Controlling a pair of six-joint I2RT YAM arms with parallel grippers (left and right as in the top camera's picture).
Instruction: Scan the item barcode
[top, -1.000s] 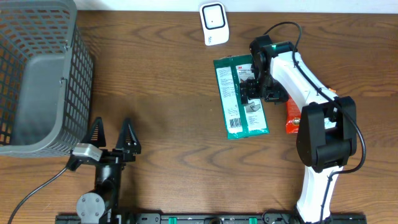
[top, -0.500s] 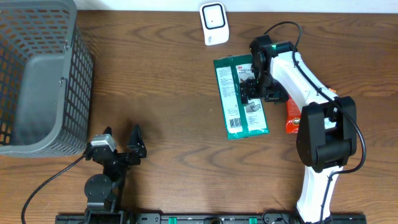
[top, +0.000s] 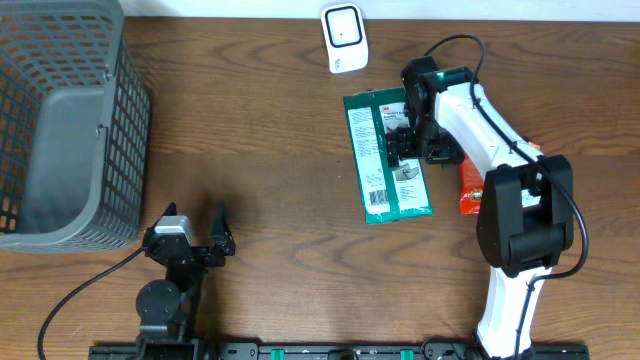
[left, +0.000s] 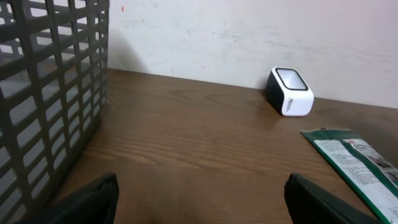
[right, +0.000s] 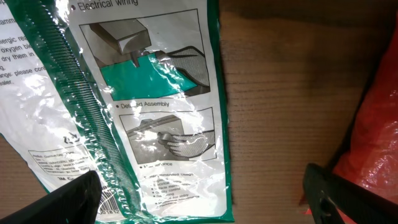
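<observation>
While the green packet (top: 385, 155) lies flat on the worktop (top: 270, 140), just in front of the white scanner (top: 343, 37), the right gripper (top: 405, 140) hangs over it, wide open and empty. By the grey basket (top: 130, 150), the left gripper (top: 193, 225) is also wide open and holds nothing.

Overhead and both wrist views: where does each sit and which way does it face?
Overhead: above the table, looking straight down; both arms with left hand and right hand show.
Left wrist: low at front left, facing the back wall, basket and scanner; own fingertips show.
Right wrist: close over the green packet, looking down; own fingertips show.
Shared: all three see the green packet.
</observation>
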